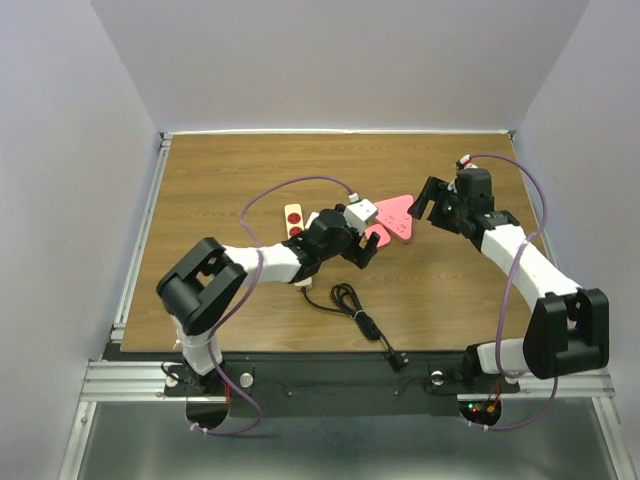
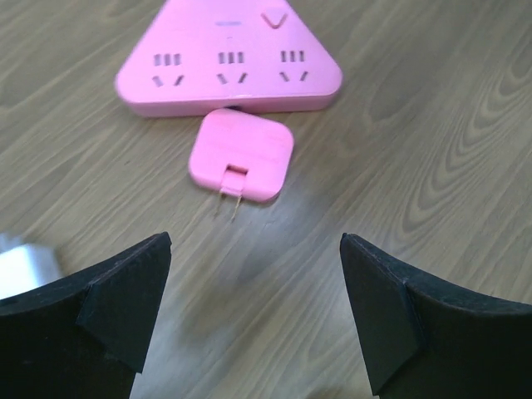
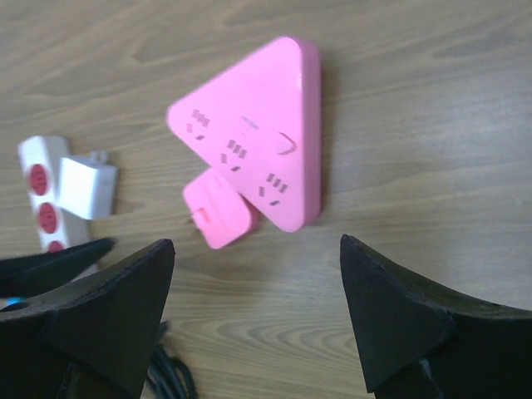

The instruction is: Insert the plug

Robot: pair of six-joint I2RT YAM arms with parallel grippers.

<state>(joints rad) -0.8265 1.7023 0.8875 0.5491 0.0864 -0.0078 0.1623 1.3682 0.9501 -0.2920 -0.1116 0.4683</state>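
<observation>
The step in hand looks like the approach to the grasp; nothing has been picked up yet. The left claw [image 2: 253, 307] hangs wide open over the table [image 2: 432, 166], holding nothing, its two dark fingers at the bottom corners of the left wrist view. The pink plug [image 2: 241, 155] lies flat in the upper middle of that frame, between the lines of the two fingers. It sits just beside the near edge of the pink triangular power strip [image 2: 229, 62]. Its two metal prongs [image 2: 228, 199] point down the frame, away from the strip.

The right claw [image 3: 253, 316] is also spread open and empty, hanging over the same strip.

The next move probably calls for the left claw to come down on the plug body and close across its sides. The plug would then need turning so the prongs face a socket.

No bins or trays are in view. The strip's sockets all appear unoccupied.

At the left of the right wrist view, a white adapter [image 3: 87, 187] sits right beside a white power strip [image 3: 40, 195].
</observation>
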